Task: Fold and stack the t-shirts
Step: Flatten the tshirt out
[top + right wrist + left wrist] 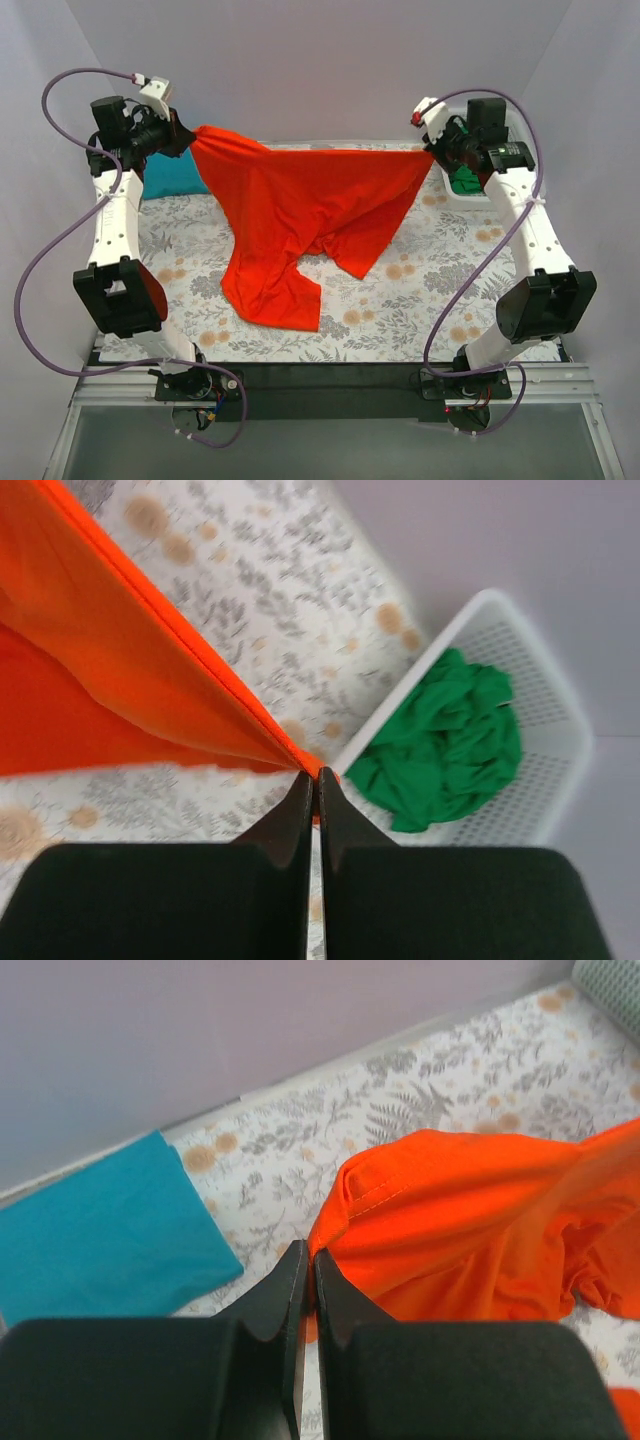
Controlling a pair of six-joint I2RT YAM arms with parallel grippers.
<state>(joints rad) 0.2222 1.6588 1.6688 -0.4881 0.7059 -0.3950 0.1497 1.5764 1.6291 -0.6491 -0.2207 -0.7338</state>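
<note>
An orange t-shirt [310, 210] hangs stretched between my two grippers above the flowered table, its lower part drooping onto the cloth. My left gripper [190, 137] is shut on its left corner; the left wrist view shows the shirt [470, 1220] pinched at the fingertips [312, 1260]. My right gripper [432, 150] is shut on its right corner, with the taut hem [150, 680] running into the tips [315, 778]. A folded teal t-shirt [175, 175] lies at the back left, also in the left wrist view [95, 1225]. A crumpled green t-shirt [450, 745] lies in a white basket.
The white basket [470, 200] stands at the back right corner, below my right gripper; its mesh wall shows in the right wrist view [545, 720]. The flowered tablecloth [400, 300] covers the table. White walls close in the back and sides.
</note>
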